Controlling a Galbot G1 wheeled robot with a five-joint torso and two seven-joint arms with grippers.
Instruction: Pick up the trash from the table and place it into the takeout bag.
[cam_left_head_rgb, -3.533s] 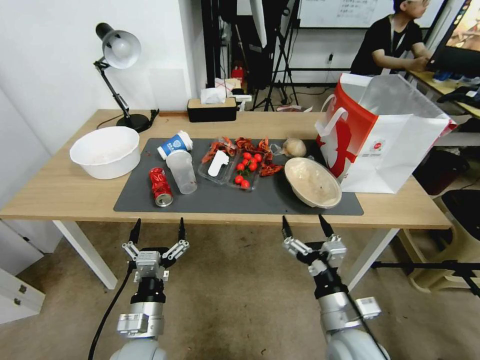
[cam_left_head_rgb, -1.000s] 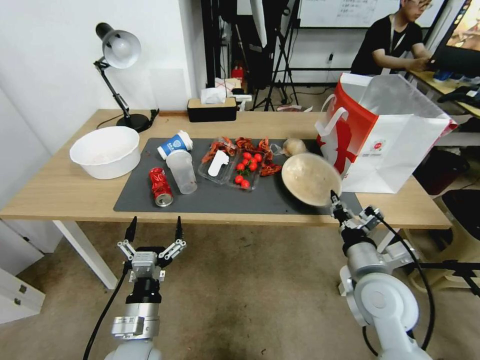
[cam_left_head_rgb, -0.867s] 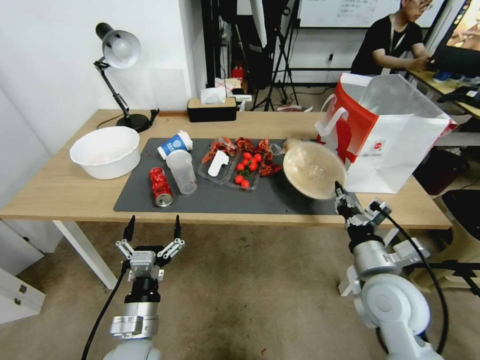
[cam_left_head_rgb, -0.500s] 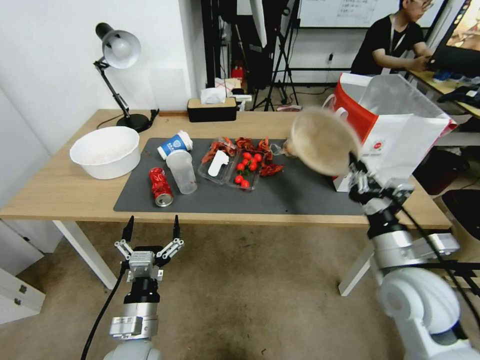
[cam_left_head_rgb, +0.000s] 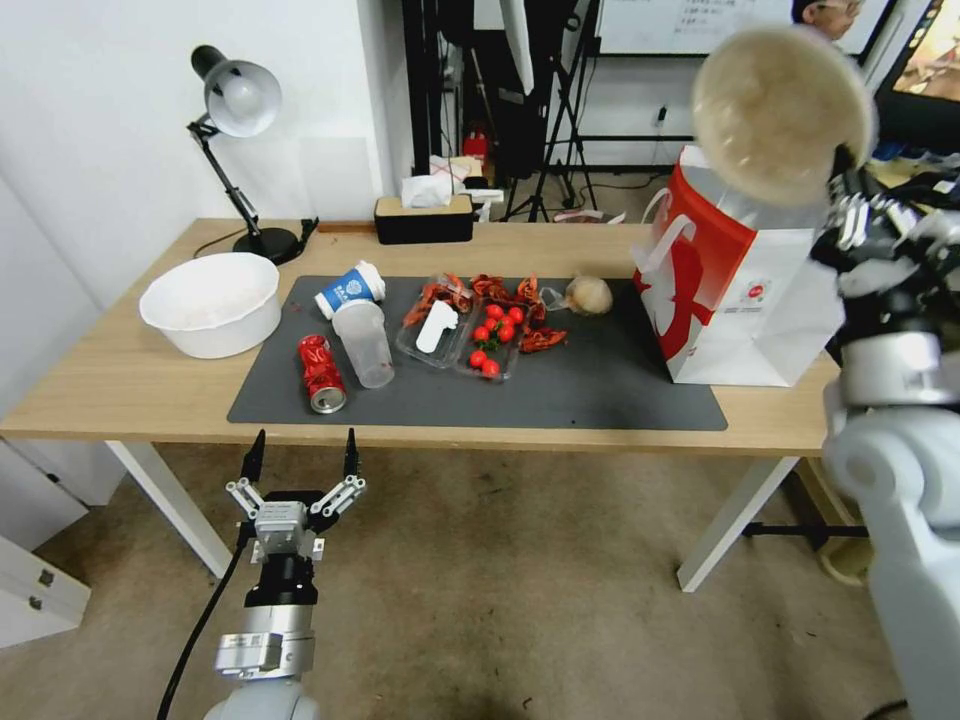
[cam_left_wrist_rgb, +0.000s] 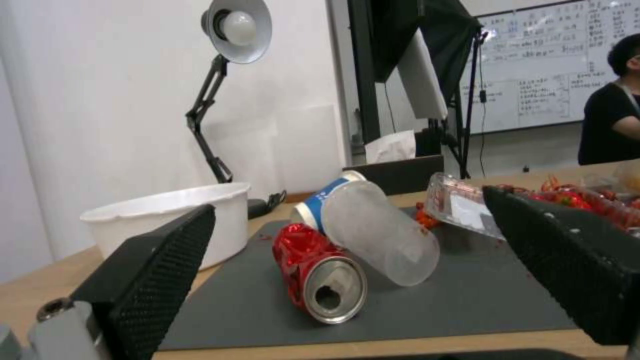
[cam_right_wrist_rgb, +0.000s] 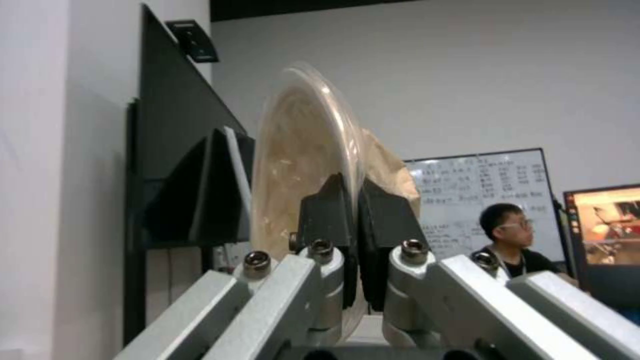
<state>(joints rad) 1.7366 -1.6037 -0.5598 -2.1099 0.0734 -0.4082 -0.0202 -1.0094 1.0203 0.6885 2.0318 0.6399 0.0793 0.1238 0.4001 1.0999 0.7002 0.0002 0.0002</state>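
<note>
Head view: desk carrying grey mat, its right end now bare where beige bowl was lying. Right hand pinching bowl rim, having lifted it high over takeout bag mouth. Left hand held above desk height just in front of desk, fingers spread, holding nothing.

Left wrist view: red can and clear cup lying close together on mat, open mat around.

Right wrist view: pads clamping bowl rim, bowl standing on edge.
</note>
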